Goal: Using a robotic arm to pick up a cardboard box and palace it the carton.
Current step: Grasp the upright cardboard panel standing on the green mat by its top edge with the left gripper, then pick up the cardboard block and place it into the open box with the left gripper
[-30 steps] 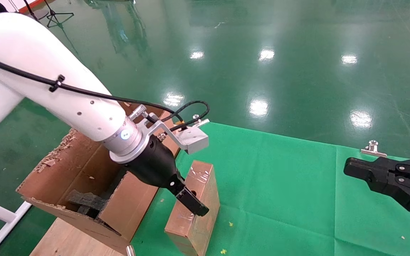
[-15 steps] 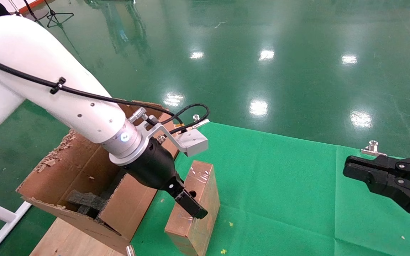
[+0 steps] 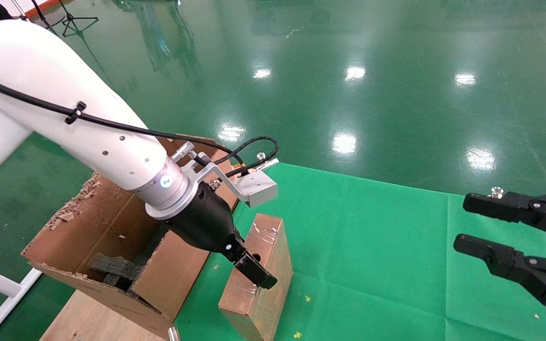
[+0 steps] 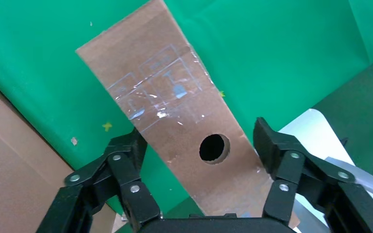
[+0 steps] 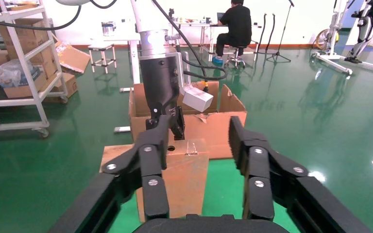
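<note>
A: Left gripper [image 4: 196,145] of the robotic arm [image 3: 64,109], fingers spread either side of the cardboard box [image 3: 259,279], not yet pinching.

B: Box stands on edge on the green cloth [image 3: 372,246], carton [image 3: 112,237] at nine o'clock. Right gripper [image 3: 462,222] idles agape at three o'clock.

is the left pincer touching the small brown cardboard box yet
Apart. In the left wrist view the left pincer straddles the slim brown taped cardboard box, with its fingers still open on either side of the box.
</note>
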Action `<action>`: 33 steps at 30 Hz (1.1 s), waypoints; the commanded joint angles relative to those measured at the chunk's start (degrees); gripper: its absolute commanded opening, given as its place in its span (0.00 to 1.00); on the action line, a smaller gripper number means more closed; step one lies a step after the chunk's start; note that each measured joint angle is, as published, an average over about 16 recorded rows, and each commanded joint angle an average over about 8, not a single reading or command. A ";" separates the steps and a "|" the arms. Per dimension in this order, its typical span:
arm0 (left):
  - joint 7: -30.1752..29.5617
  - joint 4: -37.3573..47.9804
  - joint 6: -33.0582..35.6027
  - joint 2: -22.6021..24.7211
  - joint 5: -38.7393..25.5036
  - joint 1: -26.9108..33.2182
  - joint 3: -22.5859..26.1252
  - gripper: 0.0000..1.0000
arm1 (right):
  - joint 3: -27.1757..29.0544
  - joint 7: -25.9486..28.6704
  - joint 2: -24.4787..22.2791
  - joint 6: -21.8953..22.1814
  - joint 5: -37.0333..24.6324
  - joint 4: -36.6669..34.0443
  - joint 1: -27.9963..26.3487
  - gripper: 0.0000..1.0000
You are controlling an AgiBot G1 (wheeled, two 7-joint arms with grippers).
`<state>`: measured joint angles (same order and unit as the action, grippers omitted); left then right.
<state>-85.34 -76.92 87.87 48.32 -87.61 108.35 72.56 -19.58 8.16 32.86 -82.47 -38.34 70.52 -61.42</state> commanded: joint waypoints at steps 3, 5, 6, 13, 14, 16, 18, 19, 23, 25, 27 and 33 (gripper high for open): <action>0.07 0.15 -0.05 0.03 0.01 0.02 -0.04 0.00 | 0.00 0.00 0.00 0.00 0.00 0.00 0.00 1.00; 0.49 0.35 -0.13 0.09 0.05 0.20 -0.10 0.00 | 0.00 0.00 0.00 0.00 0.00 0.00 0.00 1.00; 0.88 0.46 -0.20 0.09 0.09 0.37 -0.17 0.00 | 0.00 0.00 0.00 0.00 0.00 0.00 0.00 1.00; 5.30 0.68 -0.55 -1.14 0.25 2.96 -1.17 0.00 | 0.00 0.00 0.00 0.00 0.00 0.00 0.00 1.00; 5.87 0.73 -0.59 -1.53 0.36 3.31 -1.35 0.00 | 0.00 0.00 0.00 0.00 0.00 0.00 0.00 1.00; 6.94 0.89 -0.79 -2.45 0.73 3.91 -1.80 0.00 | 0.00 0.00 0.00 0.00 0.00 0.00 0.00 1.00; 7.95 1.16 -1.07 -3.54 1.33 4.38 -2.36 0.00 | 0.00 0.00 0.00 0.00 0.00 0.00 0.00 1.00; 8.51 1.32 -1.25 -4.15 1.63 4.67 -2.72 0.00 | 0.00 0.00 0.00 0.00 0.00 0.00 0.00 1.00; 11.30 2.38 -2.07 -7.07 2.68 6.75 -4.71 0.00 | 0.00 0.00 0.00 0.00 0.00 0.00 0.00 1.00; 13.07 3.16 -2.40 -8.63 2.70 8.49 -5.91 0.00 | 0.00 0.00 0.00 0.00 0.00 0.00 0.00 1.00; 15.13 4.31 -2.66 -10.28 2.16 10.83 -7.20 0.00 | 0.00 0.00 0.00 0.00 0.00 0.00 0.00 1.00; 22.42 9.48 -2.03 -14.71 -2.96 19.28 -9.91 0.00 | 0.00 0.00 0.00 0.00 0.00 0.00 0.00 1.00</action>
<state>-62.90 -67.25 86.23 33.79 -91.12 126.80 63.48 -19.58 8.16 32.86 -82.47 -38.33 70.51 -61.42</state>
